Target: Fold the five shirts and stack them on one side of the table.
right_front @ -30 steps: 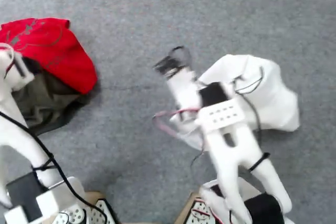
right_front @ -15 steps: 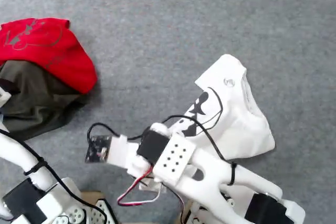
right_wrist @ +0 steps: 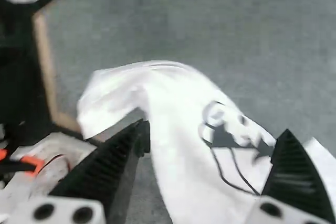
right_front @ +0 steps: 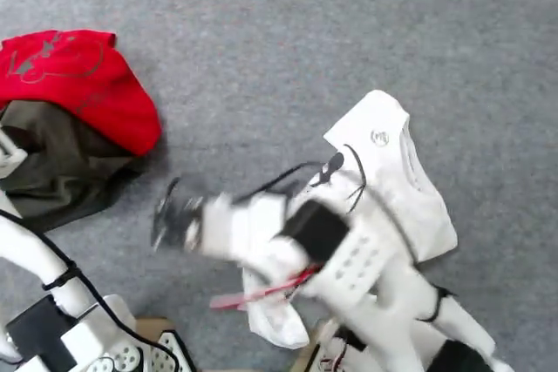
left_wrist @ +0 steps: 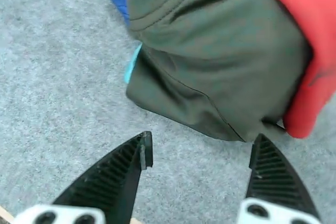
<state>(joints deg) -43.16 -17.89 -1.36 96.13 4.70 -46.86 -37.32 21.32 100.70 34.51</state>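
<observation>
The left tool (left_wrist: 202,163) stands spread wide, its two black ribbed fingers (left_wrist: 128,169) well apart and pinching nothing, only the grey felt-like table (left_wrist: 52,77) showing between them; just ahead of its tips lies an olive shirt (left_wrist: 220,61), a soft knit with stitched hems, folded into a rough block; a red shirt (left_wrist: 310,51) with a dark line drawing drapes over the far part of it, touching it; from under the olive shirt's edge peep one sliver of blue cloth (left_wrist: 122,9) and one sliver of turquoise cloth (left_wrist: 132,69); whether these two are shirts I cannot tell.

The right tool (right_wrist: 210,156) is likewise spread and grips nothing, its fingers black, ribbed and wedge-shaped; ahead of its tips lies a white shirt (right_wrist: 173,108), thin and crumpled, with a black outline drawing on it; bare grey table lies beyond that; in the high view the right arm (right_front: 349,254), white plastic trailing red and black cables, crosses above the near part of the white shirt, and its tool sits over the left part of that shirt, well apart from the red and olive pile.

Counted: two tools; three plain shirts, one white, one red, one olive; two slivers of other cloth.
</observation>
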